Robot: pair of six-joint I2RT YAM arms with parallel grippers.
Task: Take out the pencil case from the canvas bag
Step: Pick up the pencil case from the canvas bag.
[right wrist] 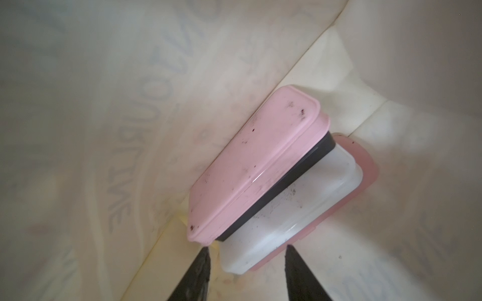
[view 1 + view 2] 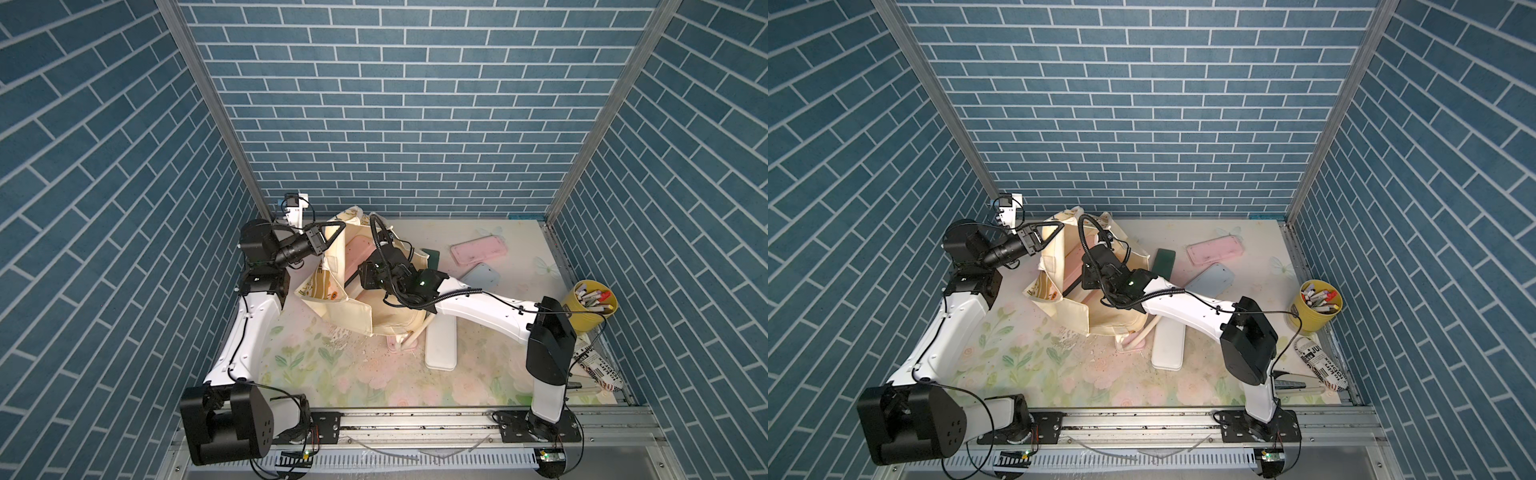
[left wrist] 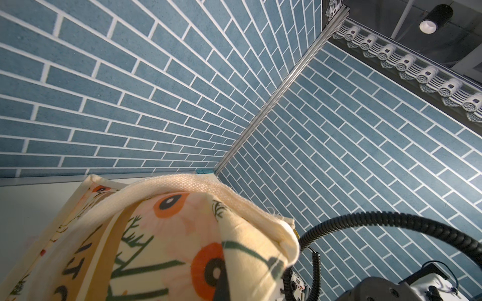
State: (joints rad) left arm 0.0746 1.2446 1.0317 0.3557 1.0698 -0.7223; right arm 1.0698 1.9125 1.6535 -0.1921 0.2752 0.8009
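The cream canvas bag (image 2: 347,311) (image 2: 1075,316) stands with its mouth open at the back left of the mat. My left gripper (image 2: 341,226) (image 2: 1059,226) is shut on the bag's upper rim and holds it up; in the left wrist view printed fabric (image 3: 182,221) shows below the brick walls. My right arm reaches into the mouth, its fingers hidden in both top views. Inside, the pencil case (image 1: 250,166) (image 2: 358,253) lies with a pink lid and dark band, over a frosted white box (image 1: 294,208). My right gripper (image 1: 247,249) is open, its tips either side of that box's near end.
Outside the bag lie a pink case (image 2: 478,253), a light blue case (image 2: 482,276), a dark green one (image 2: 432,257) and a white one (image 2: 441,345). A yellow pen cup (image 2: 590,301) and a printed pouch (image 2: 598,365) sit at the right wall.
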